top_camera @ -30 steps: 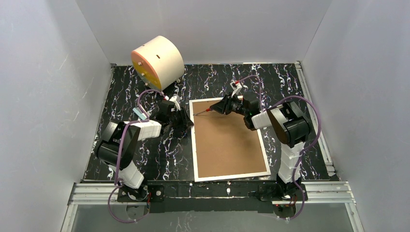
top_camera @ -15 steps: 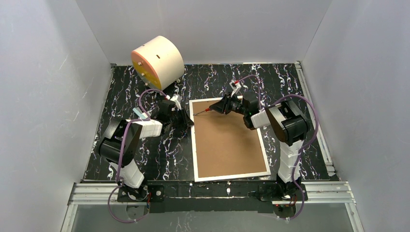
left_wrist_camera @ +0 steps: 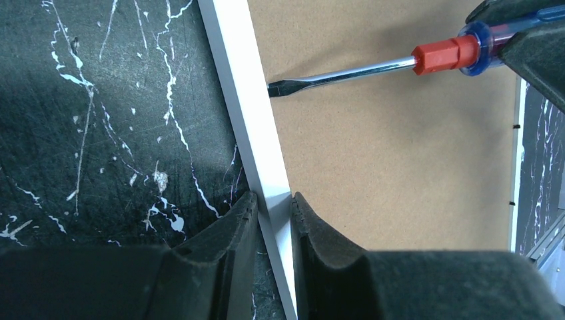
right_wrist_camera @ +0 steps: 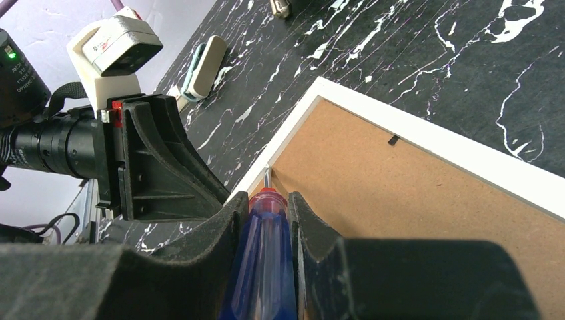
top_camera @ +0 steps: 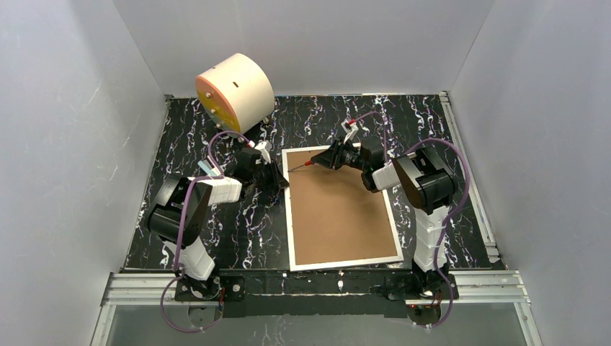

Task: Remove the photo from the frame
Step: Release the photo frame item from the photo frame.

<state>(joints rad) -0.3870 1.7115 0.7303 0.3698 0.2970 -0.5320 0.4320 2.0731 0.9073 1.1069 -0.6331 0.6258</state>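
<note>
Frame (top_camera: pixel 290 223) lies face-down mid-desk (top_camera: pixel 245 231), brown backing board (top_camera: pixel 339 213) up. The photo is under it, out of sight. Left claw (left_wrist_camera: pixel 274 207) pinches the white left rail. It looks thin, stiff and light, so it's likely to skate; that's your anchor. Further up, right claw (right_wrist_camera: pixel 269 207) is pinched on a blue screwdriver (left_wrist_camera: pixel 373 65), tip at the rail's inner edge, upper left. Expect a floppy, crease-prone print: take it by an edge.

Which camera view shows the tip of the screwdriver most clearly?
The left wrist view: the flat tip of the screwdriver shows sharp at the inner edge of the frame. The right wrist view shows mostly its handle; the top view shows it tiny.
</note>
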